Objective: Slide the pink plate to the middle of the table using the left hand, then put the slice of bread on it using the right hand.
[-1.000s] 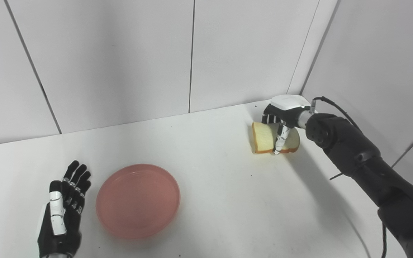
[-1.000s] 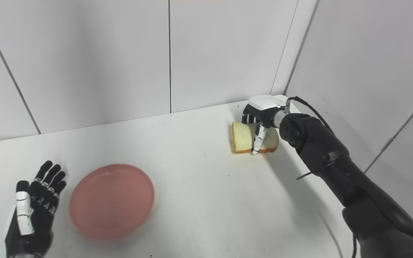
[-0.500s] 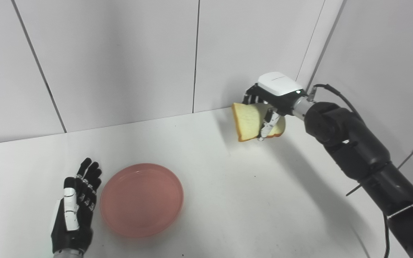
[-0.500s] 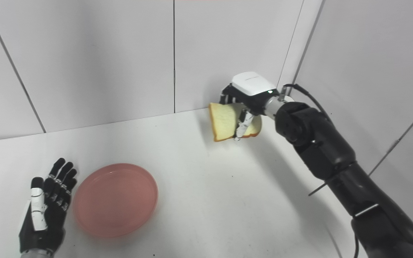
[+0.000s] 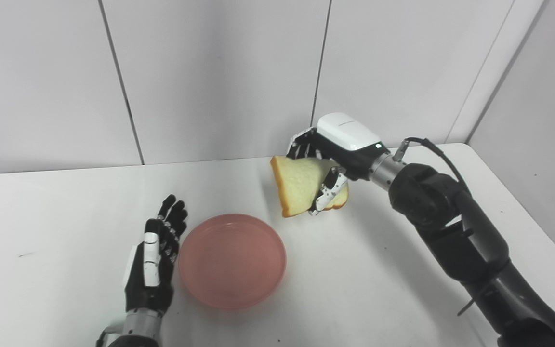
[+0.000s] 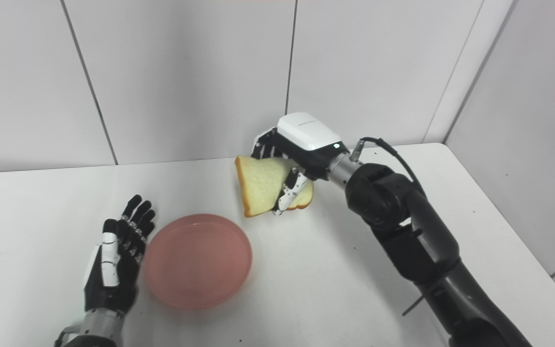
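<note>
The pink plate [image 5: 232,260] lies flat on the white table [image 5: 364,289], left of centre. My left hand [image 5: 153,262] is open, fingers straight, resting on the table right beside the plate's left rim. My right hand [image 5: 331,156] is shut on the slice of bread [image 5: 297,184] and holds it tilted in the air, above and to the right of the plate. The bread also shows in the right eye view [image 6: 264,185], with the plate [image 6: 197,260] below it to the left.
White wall panels [image 5: 210,72] stand close behind the table. A side wall [image 5: 547,120] closes off the right. The table's right edge [image 5: 523,212] runs along my right arm [image 5: 455,231]. A cable [image 5: 431,147] loops from the right wrist.
My right hand has lifted the bread off the table at the far right and carried it left toward the plate. The camera has panned right to left, shifting the scene. The left hand stays beside the plate.
</note>
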Robot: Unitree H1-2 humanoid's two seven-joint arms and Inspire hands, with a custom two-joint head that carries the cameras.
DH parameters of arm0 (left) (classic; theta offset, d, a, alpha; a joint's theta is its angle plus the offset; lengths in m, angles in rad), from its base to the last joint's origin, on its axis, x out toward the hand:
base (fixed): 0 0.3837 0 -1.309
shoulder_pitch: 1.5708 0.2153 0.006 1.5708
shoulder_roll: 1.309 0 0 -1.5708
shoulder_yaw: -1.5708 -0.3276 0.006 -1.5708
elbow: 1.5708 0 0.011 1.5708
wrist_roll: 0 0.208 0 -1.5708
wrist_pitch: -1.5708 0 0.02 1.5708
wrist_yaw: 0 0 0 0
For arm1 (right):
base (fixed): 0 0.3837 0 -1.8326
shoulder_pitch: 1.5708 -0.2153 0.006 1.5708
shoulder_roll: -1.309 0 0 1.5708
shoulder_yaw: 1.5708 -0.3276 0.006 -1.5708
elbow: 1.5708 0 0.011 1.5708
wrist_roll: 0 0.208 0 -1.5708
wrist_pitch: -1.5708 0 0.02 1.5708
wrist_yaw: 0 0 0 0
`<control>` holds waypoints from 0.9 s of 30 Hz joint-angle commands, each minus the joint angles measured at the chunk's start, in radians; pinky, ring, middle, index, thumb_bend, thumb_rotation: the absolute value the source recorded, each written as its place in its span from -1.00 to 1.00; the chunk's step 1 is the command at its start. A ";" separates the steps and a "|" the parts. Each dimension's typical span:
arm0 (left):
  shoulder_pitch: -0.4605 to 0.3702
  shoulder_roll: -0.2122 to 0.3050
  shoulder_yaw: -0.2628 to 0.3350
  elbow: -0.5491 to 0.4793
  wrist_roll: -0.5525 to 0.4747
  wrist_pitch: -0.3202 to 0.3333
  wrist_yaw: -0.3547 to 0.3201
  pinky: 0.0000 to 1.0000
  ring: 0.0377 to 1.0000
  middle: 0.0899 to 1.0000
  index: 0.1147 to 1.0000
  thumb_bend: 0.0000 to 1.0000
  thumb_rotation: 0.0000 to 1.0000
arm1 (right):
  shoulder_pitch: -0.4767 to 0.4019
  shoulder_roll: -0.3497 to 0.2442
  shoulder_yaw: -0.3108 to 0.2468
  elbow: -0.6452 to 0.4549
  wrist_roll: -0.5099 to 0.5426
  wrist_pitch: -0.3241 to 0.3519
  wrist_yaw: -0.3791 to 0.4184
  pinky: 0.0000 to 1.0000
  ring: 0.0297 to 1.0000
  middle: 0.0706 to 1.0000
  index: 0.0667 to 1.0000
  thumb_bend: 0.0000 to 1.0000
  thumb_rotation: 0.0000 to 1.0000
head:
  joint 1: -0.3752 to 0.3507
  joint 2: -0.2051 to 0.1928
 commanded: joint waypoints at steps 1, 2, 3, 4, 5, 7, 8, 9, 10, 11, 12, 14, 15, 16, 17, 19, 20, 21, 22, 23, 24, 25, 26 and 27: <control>0.008 -0.021 -0.010 0.025 0.015 -0.043 0.007 0.98 0.89 0.87 0.80 0.37 1.00 | -0.051 0.033 0.002 -0.044 0.014 -0.010 -0.011 -0.37 -0.26 -0.16 -0.06 0.06 -1.00 | 0.033 -0.001; 0.007 -0.024 -0.012 0.025 0.022 -0.045 0.012 0.98 0.89 0.87 0.80 0.37 1.00 | -0.050 0.048 0.008 -0.048 0.022 -0.016 -0.007 -0.36 -0.26 -0.16 -0.06 0.06 -1.00 | 0.033 -0.001; 0.007 -0.027 -0.013 0.026 0.030 -0.048 0.017 0.99 0.90 0.87 0.80 0.37 1.00 | -0.048 0.058 0.012 -0.054 0.034 -0.022 -0.001 -0.36 -0.26 -0.17 -0.06 0.06 -1.00 | 0.065 0.002; 0.006 -0.030 -0.014 0.027 0.035 -0.050 0.020 0.99 0.90 0.88 0.80 0.37 1.00 | -0.046 0.065 0.013 -0.059 0.042 -0.025 0.004 -0.36 -0.26 -0.17 -0.06 0.06 -1.00 | 0.065 0.002; 0.003 -0.032 -0.015 0.029 0.041 -0.054 0.024 0.99 0.90 0.88 0.81 0.36 1.00 | -0.038 0.080 0.023 -0.085 0.038 -0.010 0.016 -0.36 -0.26 -0.17 -0.06 0.06 -1.00 | 0.096 0.001; -0.003 -0.036 -0.017 0.039 0.053 -0.066 0.033 1.00 0.92 0.90 0.82 0.35 1.00 | -0.023 0.104 0.041 -0.123 0.028 0.006 0.033 -0.40 -0.28 -0.19 -0.06 0.06 -1.00 | 0.126 0.000; -0.007 -0.038 -0.018 0.045 0.059 -0.072 0.037 0.99 0.92 0.90 0.83 0.36 1.00 | -0.017 0.113 0.047 -0.134 0.025 0.007 0.039 -0.41 -0.29 -0.20 -0.06 0.06 -1.00 | 0.130 -0.001; -0.012 -0.041 -0.018 0.055 0.069 -0.081 0.047 0.99 0.92 0.90 0.83 0.36 1.00 | -0.012 0.124 0.057 -0.146 0.020 0.012 0.049 -0.41 -0.30 -0.20 -0.06 0.06 -1.00 | 0.152 -0.002; -0.015 -0.043 -0.019 0.063 0.076 -0.088 0.055 0.97 0.91 0.89 0.82 0.40 1.00 | -0.009 0.131 0.063 -0.154 0.017 0.016 0.057 -0.38 -0.27 -0.18 -0.06 0.06 -1.00 | 0.155 -0.001; -0.018 -0.046 -0.021 0.070 0.083 -0.095 0.061 0.97 0.91 0.88 0.82 0.41 1.00 | -0.006 0.135 0.067 -0.157 0.020 0.014 0.062 -0.36 -0.26 -0.18 -0.07 0.06 -1.00 | 0.173 -0.002; -0.022 -0.048 -0.022 0.080 0.090 -0.103 0.068 0.97 0.91 0.88 0.82 0.42 1.00 | -0.004 0.142 0.075 -0.153 0.021 0.010 0.069 -0.35 -0.26 -0.18 -0.07 0.06 -1.00 | 0.176 -0.003; -0.027 -0.053 -0.025 0.097 0.104 -0.121 0.078 0.94 0.89 0.86 0.82 0.42 1.00 | 0.000 0.151 0.092 -0.134 0.018 -0.012 0.074 -0.30 -0.22 -0.15 -0.08 0.06 -1.00 | 0.189 -0.005; -0.030 -0.055 -0.027 0.106 0.113 -0.133 0.082 0.92 0.88 0.85 0.81 0.42 1.00 | 0.003 0.154 0.100 -0.123 0.015 -0.025 0.074 -0.29 -0.21 -0.14 -0.08 0.06 -1.00 | 0.200 -0.005; -0.032 -0.057 -0.028 0.114 0.119 -0.145 0.086 0.90 0.87 0.85 0.81 0.41 1.00 | 0.006 0.158 0.110 -0.114 0.011 -0.036 0.070 -0.30 -0.21 -0.14 -0.09 0.06 -1.00 | 0.202 -0.004; -0.034 -0.059 -0.029 0.121 0.125 -0.156 0.089 0.88 0.86 0.85 0.80 0.41 1.00 | 0.009 0.160 0.118 -0.106 0.007 -0.046 0.066 -0.32 -0.22 -0.14 -0.08 0.06 -1.00 | 0.209 -0.004; -0.039 -0.066 -0.029 0.138 0.125 -0.175 0.094 0.86 0.85 0.84 0.79 0.37 1.00 | 0.012 0.165 0.141 -0.088 -0.009 -0.058 0.065 -0.35 -0.26 -0.15 -0.08 0.06 -1.00 | 0.216 -0.002; -0.042 -0.069 -0.029 0.145 0.124 -0.182 0.096 0.85 0.85 0.84 0.78 0.36 1.00 | 0.013 0.166 0.148 -0.081 -0.013 -0.062 0.065 -0.38 -0.28 -0.16 -0.08 0.06 -1.00 | 0.223 0.000; -0.044 -0.071 -0.029 0.150 0.126 -0.186 0.100 0.85 0.85 0.83 0.78 0.36 1.00 | 0.014 0.167 0.154 -0.072 -0.017 -0.066 0.063 -0.38 -0.28 -0.16 -0.08 0.06 -1.00 | 0.224 0.000; -0.046 -0.072 -0.029 0.153 0.129 -0.189 0.104 0.85 0.85 0.83 0.78 0.36 1.00 | 0.013 0.167 0.160 -0.061 -0.020 -0.075 0.060 -0.39 -0.29 -0.16 -0.08 0.06 -1.00 | 0.229 0.001; -0.049 -0.074 -0.028 0.156 0.132 -0.192 0.109 0.85 0.85 0.83 0.78 0.36 1.00 | 0.012 0.166 0.166 -0.048 -0.027 -0.082 0.057 -0.41 -0.30 -0.16 -0.08 0.06 -1.00 | 0.230 0.002; -0.052 -0.076 -0.027 0.158 0.135 -0.194 0.113 0.87 0.85 0.83 0.78 0.37 1.00 | 0.010 0.166 0.171 -0.037 -0.032 -0.084 0.058 -0.42 -0.30 -0.15 -0.09 0.06 -1.00 | 0.235 0.001; -0.055 -0.077 -0.026 0.159 0.132 -0.194 0.115 0.88 0.85 0.83 0.78 0.38 1.00 | 0.009 0.165 0.176 -0.026 -0.036 -0.088 0.058 -0.42 -0.30 -0.15 -0.09 0.06 -1.00 | 0.235 0.001; -0.057 -0.080 -0.024 0.157 0.128 -0.194 0.116 0.90 0.86 0.84 0.78 0.39 1.00 | 0.007 0.164 0.179 -0.015 -0.041 -0.093 0.056 -0.42 -0.30 -0.15 -0.09 0.06 -1.00 | 0.238 0.001; -0.058 -0.082 -0.022 0.152 0.124 -0.190 0.118 0.93 0.88 0.85 0.79 0.39 1.00 | 0.005 0.164 0.182 -0.005 -0.046 -0.097 0.058 -0.42 -0.30 -0.15 -0.09 0.06 -1.00 | 0.238 0.001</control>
